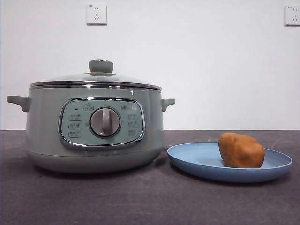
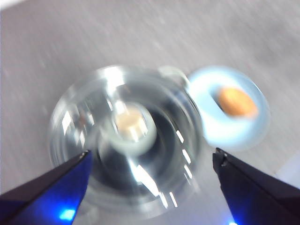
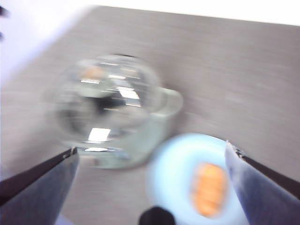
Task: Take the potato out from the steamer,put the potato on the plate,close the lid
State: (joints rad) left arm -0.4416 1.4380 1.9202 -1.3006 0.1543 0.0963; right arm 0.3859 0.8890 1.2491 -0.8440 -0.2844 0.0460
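Observation:
The sage-green steamer [image 1: 96, 129] stands at the left with the glass lid [image 1: 96, 78] resting on it. The orange-brown potato [image 1: 241, 150] lies on the blue plate [image 1: 197, 161] to the steamer's right. My left gripper [image 2: 152, 161] is open and empty, high above the lid [image 2: 126, 140]; the potato [image 2: 238, 101] and plate [image 2: 211, 126] show beside it. My right gripper [image 3: 150, 154] is open and empty, high above the plate [image 3: 173, 173] and potato [image 3: 209, 189], with the steamer [image 3: 108, 108] beside. Neither gripper shows in the front view.
The dark grey table [image 1: 140, 201] runs to a white wall with two sockets [image 1: 96, 14]. Both wrist views are blurred.

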